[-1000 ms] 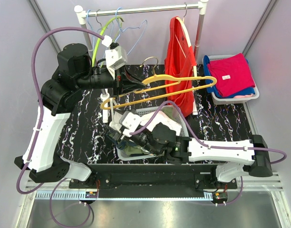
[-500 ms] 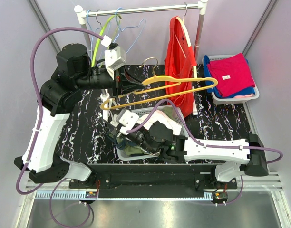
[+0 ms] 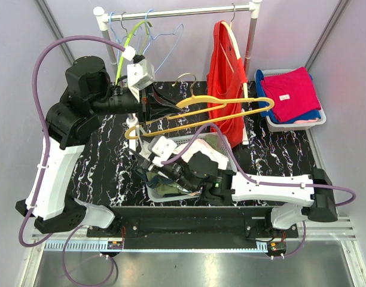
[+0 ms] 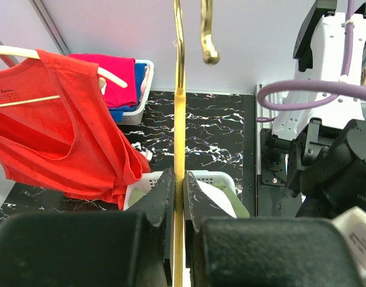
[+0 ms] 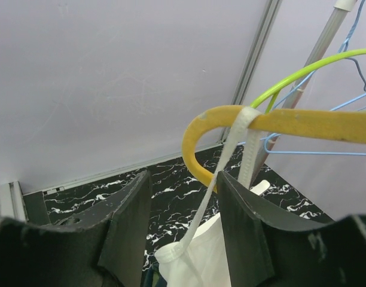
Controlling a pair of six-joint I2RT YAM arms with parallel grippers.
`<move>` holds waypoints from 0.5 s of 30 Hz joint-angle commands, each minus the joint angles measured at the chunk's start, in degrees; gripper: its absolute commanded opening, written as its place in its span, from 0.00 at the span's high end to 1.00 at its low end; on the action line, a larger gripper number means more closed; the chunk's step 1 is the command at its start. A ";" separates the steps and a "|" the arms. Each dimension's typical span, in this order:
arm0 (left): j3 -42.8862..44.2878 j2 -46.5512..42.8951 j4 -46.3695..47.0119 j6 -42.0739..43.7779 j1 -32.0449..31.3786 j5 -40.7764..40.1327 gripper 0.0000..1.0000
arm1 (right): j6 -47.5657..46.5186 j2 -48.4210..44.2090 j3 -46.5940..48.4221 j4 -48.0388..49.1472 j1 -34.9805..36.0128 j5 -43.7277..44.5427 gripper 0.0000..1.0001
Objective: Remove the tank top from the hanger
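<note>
My left gripper (image 4: 179, 179) (image 3: 148, 111) is shut on the upper shoulder of a yellow hanger (image 4: 179, 89) (image 3: 225, 113), held level above the table. A white tank top (image 5: 201, 257) hangs by one strap (image 5: 231, 161) from the hanger's curved end (image 5: 198, 149). Its body sags down toward the white basket (image 3: 189, 139). Just under that end is my right gripper (image 5: 183, 179) (image 3: 142, 162), pointing upward and open. The strap runs between its fingers, close to the right finger (image 5: 243, 209), and nothing is pinched.
A red tank top (image 3: 225, 72) (image 4: 63, 131) hangs on a white hanger from the rack rail (image 3: 183, 12), beside green and blue empty hangers (image 3: 141, 36). A grey basket (image 3: 290, 125) of pink and blue clothes sits at the back right. The rack posts stand behind the white basket.
My right gripper's jaws have narrowed a little and the right arm has edged up, toward the hanger's end. The left arm still grips the hanger, barely shifted.
</note>
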 commanded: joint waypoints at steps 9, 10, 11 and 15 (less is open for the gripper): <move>0.72 -1.13 3.34 -0.59 0.40 1.40 1.00 | 1.22 -4.61 -1.22 1.09 -0.33 1.27 0.43; 0.72 -1.13 3.43 -0.51 0.31 1.31 1.00 | 1.04 -4.51 -1.04 1.17 -0.33 1.28 0.43; 0.72 -1.13 3.43 -0.42 0.40 1.23 1.00 | 0.78 -4.34 -0.86 1.17 -0.42 1.28 0.43; 0.89 -0.96 3.43 -0.51 0.40 1.31 1.00 | 0.69 -3.72 -0.60 1.44 -0.50 1.10 0.43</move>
